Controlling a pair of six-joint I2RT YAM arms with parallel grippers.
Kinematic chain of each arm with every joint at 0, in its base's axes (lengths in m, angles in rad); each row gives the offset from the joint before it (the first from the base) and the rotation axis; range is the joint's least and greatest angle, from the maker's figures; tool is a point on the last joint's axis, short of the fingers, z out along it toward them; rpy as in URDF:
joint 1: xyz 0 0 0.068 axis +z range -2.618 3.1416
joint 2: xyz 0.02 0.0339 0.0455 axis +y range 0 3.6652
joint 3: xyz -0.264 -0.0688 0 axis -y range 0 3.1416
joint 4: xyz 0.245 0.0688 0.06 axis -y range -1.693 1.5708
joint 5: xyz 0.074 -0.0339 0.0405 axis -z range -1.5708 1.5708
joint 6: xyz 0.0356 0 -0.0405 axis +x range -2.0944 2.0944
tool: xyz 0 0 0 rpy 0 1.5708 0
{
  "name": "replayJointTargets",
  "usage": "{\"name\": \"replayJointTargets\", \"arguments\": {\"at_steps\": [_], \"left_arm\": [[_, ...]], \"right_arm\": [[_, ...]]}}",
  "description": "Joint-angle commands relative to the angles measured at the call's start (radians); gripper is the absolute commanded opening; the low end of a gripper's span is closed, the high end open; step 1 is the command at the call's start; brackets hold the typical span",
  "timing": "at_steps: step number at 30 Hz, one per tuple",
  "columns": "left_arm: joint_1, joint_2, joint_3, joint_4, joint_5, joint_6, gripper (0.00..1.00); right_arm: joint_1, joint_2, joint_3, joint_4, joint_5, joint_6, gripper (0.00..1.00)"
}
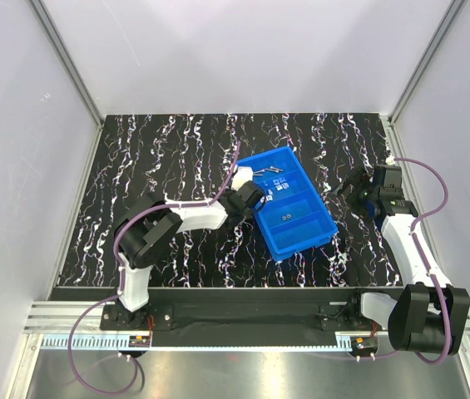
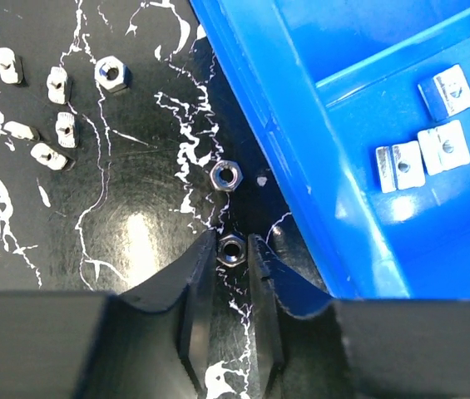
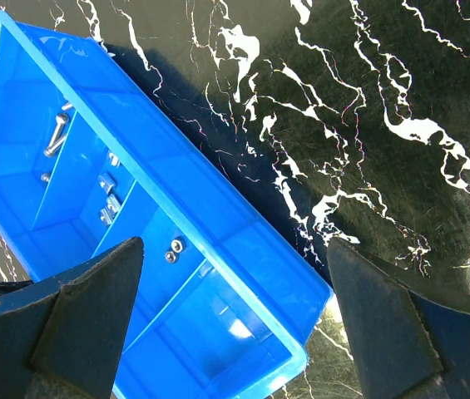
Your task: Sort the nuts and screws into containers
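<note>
From above, the left end effector [image 1: 251,198] is reaching down to the surface [image 1: 160,158] at the left wall of the blue tray [image 1: 308,246]. The right end effector [image 1: 353,189] is waiting well off to the tray's right.

In the left wrist view, the left end effector [image 2: 231,243] is bracketing a hex nut [image 2: 232,249] lying on the surface just beside the tray wall [image 2: 301,191]. Its fingers are standing narrowly apart. I cannot tell whether the pads are touching the nut. A second hex nut [image 2: 224,175] is lying just beyond.

The grip will probably go best with the tips kept low and the nut centred between them. A straight lift should then clear the wall.

In the right wrist view, the right end effector [image 3: 235,243] is hanging with fingers spread wide, pinching nothing. Below it, the tray [image 3: 218,187] is already holding screws [image 3: 56,133], square nuts [image 3: 108,199] and hex nuts [image 3: 173,248] in separate compartments. The last of these is likely where this nut belongs.
</note>
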Motion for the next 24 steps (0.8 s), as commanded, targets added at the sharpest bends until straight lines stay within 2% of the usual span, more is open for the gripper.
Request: {"name": "replayJointTargets", "arguments": {"at_steps": [1,3,10,18,24], "left_arm": [[0.001,0.038,-0.011,0.028,-0.011,-0.011,0.24],[0.004,0.036,-0.018,0.042,-0.009,-0.010,0.19],[0.002,-0.073,-0.138,0.100,-0.009,-0.011,0.12],[0.002,-0.258,-0.260,0.114,-0.011,-0.041,0.11],[0.001,-0.407,-0.258,0.114,0.056,0.005,0.12]], "right_arm": [[0.005,-0.012,0.000,0.018,0.010,-0.020,1.00],[0.003,-0.012,-0.001,0.018,0.010,-0.020,1.00],[0.003,-0.010,-0.003,0.022,0.005,-0.017,1.00],[0.003,-0.009,-0.001,0.024,-0.004,-0.013,1.00],[0.005,0.005,0.003,0.024,-0.007,-0.002,1.00]]}}
